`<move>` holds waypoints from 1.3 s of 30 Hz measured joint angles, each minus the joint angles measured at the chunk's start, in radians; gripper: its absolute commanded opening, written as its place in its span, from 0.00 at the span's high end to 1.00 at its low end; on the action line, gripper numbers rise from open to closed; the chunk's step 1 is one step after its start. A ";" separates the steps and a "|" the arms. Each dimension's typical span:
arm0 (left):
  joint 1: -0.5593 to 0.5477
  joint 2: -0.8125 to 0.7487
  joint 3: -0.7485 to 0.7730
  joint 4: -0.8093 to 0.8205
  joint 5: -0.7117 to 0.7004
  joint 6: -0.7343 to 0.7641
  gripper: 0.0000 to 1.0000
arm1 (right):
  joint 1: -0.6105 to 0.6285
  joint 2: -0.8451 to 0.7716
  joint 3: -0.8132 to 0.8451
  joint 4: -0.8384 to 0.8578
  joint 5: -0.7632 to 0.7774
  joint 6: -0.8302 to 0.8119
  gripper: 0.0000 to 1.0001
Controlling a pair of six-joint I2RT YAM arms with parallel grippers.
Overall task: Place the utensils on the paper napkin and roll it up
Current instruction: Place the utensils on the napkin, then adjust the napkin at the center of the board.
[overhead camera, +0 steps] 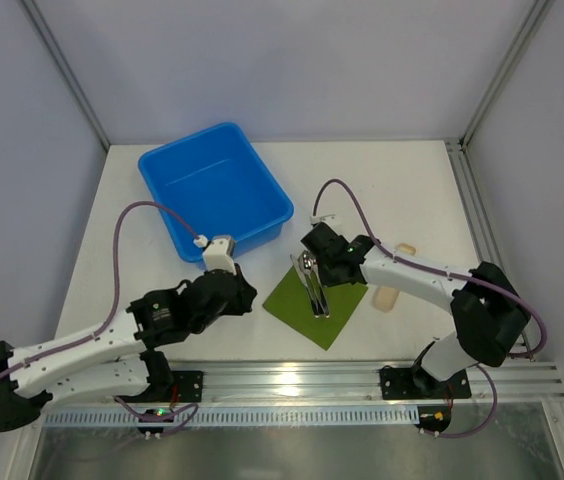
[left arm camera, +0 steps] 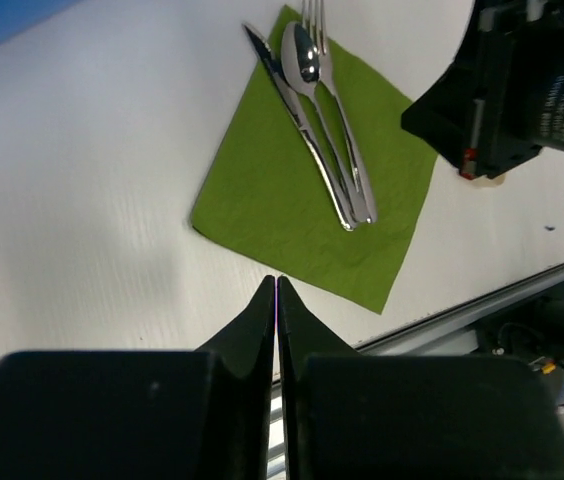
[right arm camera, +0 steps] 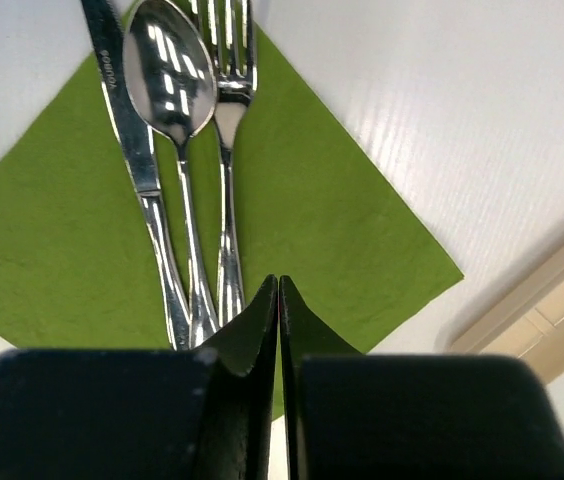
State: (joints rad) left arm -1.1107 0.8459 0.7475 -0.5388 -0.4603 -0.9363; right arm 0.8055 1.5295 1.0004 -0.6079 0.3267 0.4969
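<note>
Knife [right arm camera: 137, 150], spoon [right arm camera: 172, 90] and fork [right arm camera: 227, 120] lie side by side, touching, on the green paper napkin [left arm camera: 262, 190]. In the top view their heads point to about 11 o'clock and their handles to 5 o'clock, and they overhang the sheet's far edge slightly. The napkin is flat and unrolled on the white table [overhead camera: 112, 230].

The right gripper [right arm camera: 278, 280] has its jaws pressed together, holding nothing. Its tips sit over the napkin just beside the fork handle; contact cannot be told. The left gripper [left arm camera: 277, 280], likewise closed and empty, points at the napkin's near edge from 9 o'clock, just off the sheet.

A blue bin [overhead camera: 212, 185] stands at 10 o'clock of the napkin, and a beige flat-sided case lies at 3 o'clock.

Judged from this layout, placing is complete and rolling has not begun. The next move calls for catching one corner or edge of the thin sheet, probably with jaws opened to pinch it. That edge then has to be carried over the cutlery without sliding the pieces apart.
</note>
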 measured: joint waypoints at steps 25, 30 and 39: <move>0.087 0.626 0.098 0.242 0.093 0.009 0.96 | -0.095 -0.111 -0.198 0.125 -0.045 0.043 0.96; 0.095 0.657 0.098 0.269 0.095 0.003 0.97 | -0.095 -0.101 -0.229 0.137 -0.060 0.059 0.96; 0.108 0.661 0.062 0.307 0.101 -0.006 0.95 | -0.094 -0.080 -0.249 0.145 -0.070 0.080 0.96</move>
State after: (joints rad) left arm -1.0027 1.5074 0.8097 -0.2314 -0.3588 -0.9421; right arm 0.7116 1.4498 0.7517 -0.4625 0.2565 0.5770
